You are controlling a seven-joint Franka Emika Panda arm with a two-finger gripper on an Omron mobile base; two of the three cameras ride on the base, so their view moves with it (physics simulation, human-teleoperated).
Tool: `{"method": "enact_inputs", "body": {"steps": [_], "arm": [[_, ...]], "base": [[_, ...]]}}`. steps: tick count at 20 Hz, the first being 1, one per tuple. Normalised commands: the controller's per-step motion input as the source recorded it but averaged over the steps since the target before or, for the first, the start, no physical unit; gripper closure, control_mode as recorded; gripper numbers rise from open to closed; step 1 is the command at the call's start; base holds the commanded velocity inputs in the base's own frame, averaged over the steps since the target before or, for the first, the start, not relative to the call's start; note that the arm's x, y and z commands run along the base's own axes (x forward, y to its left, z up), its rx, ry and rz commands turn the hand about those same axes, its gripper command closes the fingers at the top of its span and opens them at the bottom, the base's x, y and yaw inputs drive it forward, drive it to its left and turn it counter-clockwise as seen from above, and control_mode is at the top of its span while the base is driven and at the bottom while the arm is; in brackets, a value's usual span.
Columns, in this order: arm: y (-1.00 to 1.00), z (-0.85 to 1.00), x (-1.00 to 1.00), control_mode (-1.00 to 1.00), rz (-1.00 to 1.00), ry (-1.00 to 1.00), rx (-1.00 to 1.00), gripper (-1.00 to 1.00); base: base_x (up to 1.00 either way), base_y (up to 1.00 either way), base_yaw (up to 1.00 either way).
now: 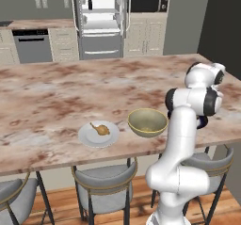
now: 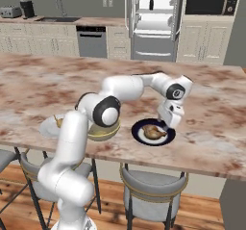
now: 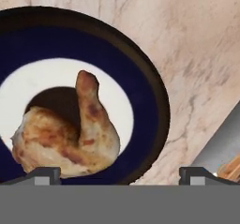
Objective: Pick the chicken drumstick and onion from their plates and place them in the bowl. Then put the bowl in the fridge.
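Observation:
The chicken drumstick (image 3: 84, 134) lies on a dark blue-rimmed plate (image 3: 147, 96) with a white centre. My gripper (image 3: 119, 174) hovers just above it, open, with the fingertips wide apart and nothing between them. From the right base, the gripper (image 2: 166, 123) hangs over the drumstick (image 2: 153, 132) at the near counter edge. The onion (image 1: 100, 128) rests on a white plate (image 1: 87, 137). The olive-tan bowl (image 1: 147, 122) stands between the two plates and holds nothing; my elbow half covers the bowl (image 2: 103, 134). The fridge (image 1: 100, 46) stands open at the back.
All this sits on a marbled island counter (image 1: 56, 92) with grey stools (image 1: 106, 181) tucked under its near edge. Behind are a dishwasher (image 1: 32, 45), a microwave (image 1: 148, 0) and cabinets. My arm (image 2: 129, 87) arches low over the counter.

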Motion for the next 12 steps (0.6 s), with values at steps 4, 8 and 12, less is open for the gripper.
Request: {"method": "enact_inputs", "body": {"steps": [4,8,12], "arm": [[-0.01,-0.41,0.04,-1.00,0.00,-0.23,-0.16,-1.00],[-0.03,-0.33,0.05,-1.00,0.00,-0.19,-0.18,-1.00],[0.00,-0.21,0.10,-1.00,0.00,-0.20,-0.04,-1.00]], "base": [[0.00,0.00,0.00],[0.00,0.00,0.00],[0.00,0.00,0.00]]}}
